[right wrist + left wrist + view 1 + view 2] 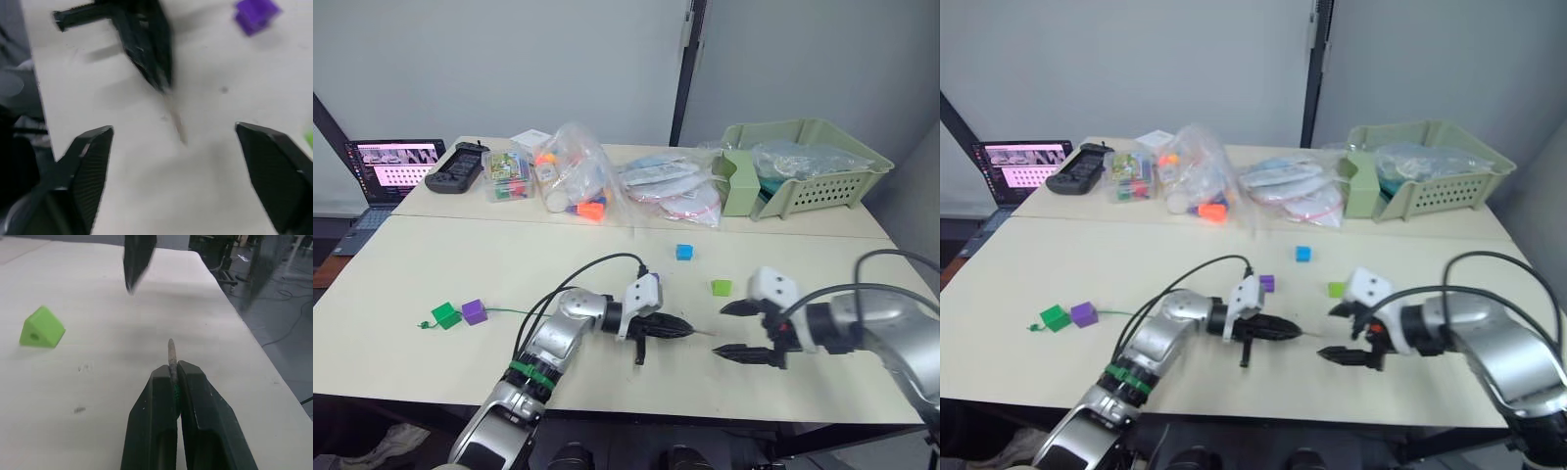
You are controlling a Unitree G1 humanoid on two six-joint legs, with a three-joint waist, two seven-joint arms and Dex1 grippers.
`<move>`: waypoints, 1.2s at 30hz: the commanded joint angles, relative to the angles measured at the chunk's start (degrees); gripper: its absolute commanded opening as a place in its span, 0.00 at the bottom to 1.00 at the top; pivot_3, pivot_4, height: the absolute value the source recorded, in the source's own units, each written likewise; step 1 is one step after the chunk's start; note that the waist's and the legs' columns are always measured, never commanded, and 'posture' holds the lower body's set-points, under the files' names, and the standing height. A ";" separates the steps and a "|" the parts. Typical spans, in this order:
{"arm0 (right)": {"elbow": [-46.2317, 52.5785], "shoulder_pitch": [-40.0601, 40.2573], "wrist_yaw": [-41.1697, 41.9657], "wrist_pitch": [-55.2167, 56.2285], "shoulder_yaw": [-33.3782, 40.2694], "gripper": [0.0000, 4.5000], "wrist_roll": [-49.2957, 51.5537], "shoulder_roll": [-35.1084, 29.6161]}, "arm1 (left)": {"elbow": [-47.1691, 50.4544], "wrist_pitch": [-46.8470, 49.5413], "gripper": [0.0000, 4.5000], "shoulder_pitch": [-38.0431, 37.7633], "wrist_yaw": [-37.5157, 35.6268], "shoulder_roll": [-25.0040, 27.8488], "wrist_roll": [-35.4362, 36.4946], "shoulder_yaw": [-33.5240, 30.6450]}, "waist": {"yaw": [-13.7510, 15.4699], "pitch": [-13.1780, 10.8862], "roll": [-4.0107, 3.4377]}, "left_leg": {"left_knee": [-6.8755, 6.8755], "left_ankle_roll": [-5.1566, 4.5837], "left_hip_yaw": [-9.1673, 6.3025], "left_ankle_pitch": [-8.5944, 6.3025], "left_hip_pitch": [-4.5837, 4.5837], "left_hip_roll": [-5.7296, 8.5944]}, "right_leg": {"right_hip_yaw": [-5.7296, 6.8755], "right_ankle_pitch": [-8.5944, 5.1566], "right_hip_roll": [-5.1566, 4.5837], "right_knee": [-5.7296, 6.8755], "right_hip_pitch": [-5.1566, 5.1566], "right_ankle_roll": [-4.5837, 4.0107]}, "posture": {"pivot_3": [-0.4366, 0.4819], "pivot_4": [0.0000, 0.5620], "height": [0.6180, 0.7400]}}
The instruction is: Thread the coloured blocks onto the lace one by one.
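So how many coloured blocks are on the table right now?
5. A dark green block and a purple block sit together at the table's left on the lace; another purple block lies behind the left gripper; the blue block and lime block lie loose mid-table.

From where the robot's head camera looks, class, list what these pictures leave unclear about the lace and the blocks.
- The lace: past the purple block it runs behind the left arm, so its path to the left gripper is hidden.
- The green block: too small to see a hole or knot.
- The second purple block: partly hidden behind the left wrist.
- The needle tip: blurred in the right wrist view.
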State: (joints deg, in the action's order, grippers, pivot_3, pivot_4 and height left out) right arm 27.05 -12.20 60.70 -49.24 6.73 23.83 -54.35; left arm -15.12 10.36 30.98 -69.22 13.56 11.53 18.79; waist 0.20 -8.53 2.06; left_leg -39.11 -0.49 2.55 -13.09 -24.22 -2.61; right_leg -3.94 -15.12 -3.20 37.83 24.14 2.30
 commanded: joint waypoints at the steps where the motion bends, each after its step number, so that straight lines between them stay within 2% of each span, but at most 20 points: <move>1: -0.97 0.87 -3.58 3.68 4.51 0.99 0.06 1.58 | 4.30 0.68 0.00 -0.80 1.11 0.16 1.57 -1.12 | -0.12 0.00 0.00 | 0.00 0.00 0.00 0.00 0.02 0.00 | -0.01 0.00 0.01 0.02 0.00 0.00 | 0.48 0.27 0.94; 5: -7.73 -1.15 -10.86 8.66 3.39 0.99 -2.75 7.91 | 7.07 2.23 0.00 -3.09 2.62 1.81 1.99 -2.42 | -0.37 0.01 0.01 | -0.01 0.00 -0.02 0.00 0.07 0.00 | -0.01 0.00 0.02 0.01 -0.08 0.00 | 0.48 0.27 0.94; 9: -13.67 -4.44 -7.66 15.85 -4.25 0.99 -8.69 5.17 | 7.95 2.88 0.00 -3.35 3.13 2.61 2.29 -2.71 | -0.61 0.00 -0.03 | 0.03 0.00 0.00 0.00 0.06 0.03 | -0.03 0.00 0.01 0.04 -0.02 0.00 | 0.48 0.27 0.94; 13: -24.42 -12.23 -4.02 21.58 -10.32 0.99 -12.76 4.75 | 8.09 2.91 0.00 -3.27 4.08 2.90 2.29 -2.90 | -0.90 0.00 -0.02 | 0.02 0.00 0.01 0.00 0.07 0.03 | -0.03 0.00 0.00 0.01 -0.05 0.00 | 0.48 0.27 0.94; 19: -38.45 -21.65 2.81 28.89 -17.08 0.99 -17.79 5.18 | 9.16 2.91 0.00 -4.13 5.33 3.01 2.06 -2.61 | -0.83 0.00 -0.02 | 0.08 0.00 0.03 0.00 0.05 0.03 | -0.02 0.00 0.00 -0.04 -0.03 0.00 | 0.48 0.27 0.94; 22: -43.83 -25.18 3.42 28.05 -17.29 0.99 -17.97 6.79 | 9.73 2.93 0.00 -4.39 6.02 2.97 1.97 -2.42 | -0.88 0.00 -0.03 | 0.11 0.00 0.05 0.00 0.04 0.03 | -0.02 0.01 -0.02 -0.10 -0.02 0.00 | 0.48 0.27 0.94; 26: -41.14 -24.74 1.38 20.22 -12.35 0.99 -13.08 9.92 | 10.46 3.08 0.00 -5.08 7.02 3.45 1.87 -2.75 | -0.88 0.00 -0.03 | 0.13 0.00 0.03 0.00 0.05 0.01 | -0.01 0.01 -0.01 -0.06 -0.02 -0.01 | 0.48 0.27 0.94; 28: -36.50 -20.78 -1.60 18.53 -9.92 0.99 -12.10 10.80 | 10.75 3.25 0.00 -5.27 7.28 3.50 2.12 -2.82 | -0.57 0.00 -0.03 | 0.14 0.00 0.01 0.00 0.04 0.02 | -0.01 0.01 -0.02 -0.01 0.00 -0.01 | 0.48 0.27 0.94; 32: -26.95 -13.40 -9.98 14.06 -4.06 0.99 -9.80 14.37 | 11.07 3.48 0.00 -5.22 7.52 3.52 2.48 -2.69 | -0.09 0.01 -0.03 | 0.13 0.00 -0.03 0.00 0.03 0.06 | 0.02 0.02 -0.08 0.06 -0.01 0.00 | 0.48 0.27 0.94; 36: -19.72 -8.14 -20.56 11.42 0.51 0.99 -9.67 20.57 | 10.62 3.50 0.00 -4.74 7.14 3.26 2.62 -2.18 | -0.18 0.01 -0.03 | 0.12 0.01 -0.01 0.00 0.02 0.08 | 0.01 0.01 -0.09 0.03 0.00 0.01 | 0.48 0.27 0.94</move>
State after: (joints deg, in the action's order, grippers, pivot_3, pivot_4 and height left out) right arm 3.47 -20.59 43.87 -37.49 4.26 13.68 -34.42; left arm -6.23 14.05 25.50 -61.91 17.22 13.49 16.50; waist 0.02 -8.52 2.02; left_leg -38.99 -0.47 2.54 -13.08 -24.19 -2.54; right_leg -3.93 -15.11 -3.28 37.86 24.15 2.31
